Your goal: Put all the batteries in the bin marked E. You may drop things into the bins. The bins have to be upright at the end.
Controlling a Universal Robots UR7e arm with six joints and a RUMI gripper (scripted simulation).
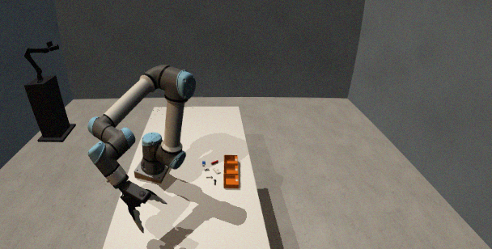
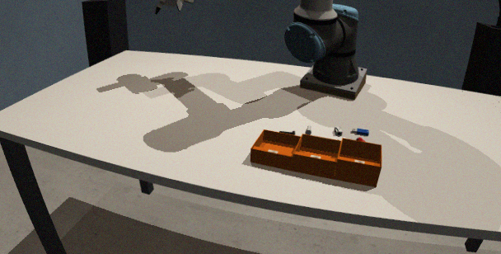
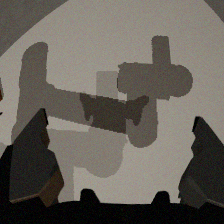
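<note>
My gripper [image 1: 151,213] hangs open and empty above the near end of the white table, far from the objects; it also shows at the top of the exterior view [image 2: 173,2]. In the wrist view both fingers stand wide apart over bare table and shadows. Three joined orange bins [image 2: 316,157] stand upright in a row; their labels are too small to read. Behind them lie small parts: a blue piece [image 2: 362,131], a red piece [image 2: 360,139], a grey piece [image 2: 338,131], another grey piece [image 2: 307,129] and a dark bolt [image 2: 287,132]. I cannot tell which are batteries.
The arm's base [image 2: 334,81] is bolted to the table behind the bins. Dark pedestals [image 2: 105,27] stand beyond the table's far edge. The bins also show in the top view [image 1: 231,171] near the table's right edge.
</note>
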